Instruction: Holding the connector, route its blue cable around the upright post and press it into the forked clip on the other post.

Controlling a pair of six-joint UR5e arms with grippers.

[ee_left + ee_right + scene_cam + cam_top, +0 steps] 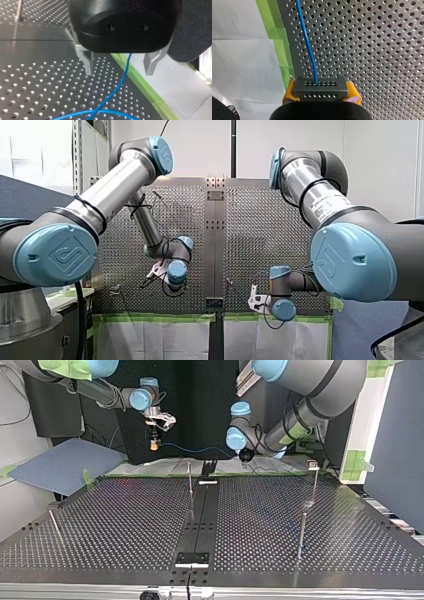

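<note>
In the right wrist view my right gripper (321, 94) is shut on a grey perforated connector (320, 85), its yellow pads (290, 93) pressing on both sides. A blue cable (308, 45) leaves the connector and runs ahead over the perforated table. In the top view it sags from my right gripper (154, 442) across to my left gripper (244, 455). My left gripper (119, 66) is open, and the cable (117, 87) hangs untouched between its metal fingers (87, 62). A thin upright post (190, 477) stands near the table's middle. Another post (314, 485) carries a small clip (313, 464).
Two more thin posts stand on the table, one (301, 535) nearer the top view's camera at the right and one (55, 527) leaning at the left. A dark centre strip (199, 520) divides the perforated plates. Green tape (160, 317) edges the table near both grippers.
</note>
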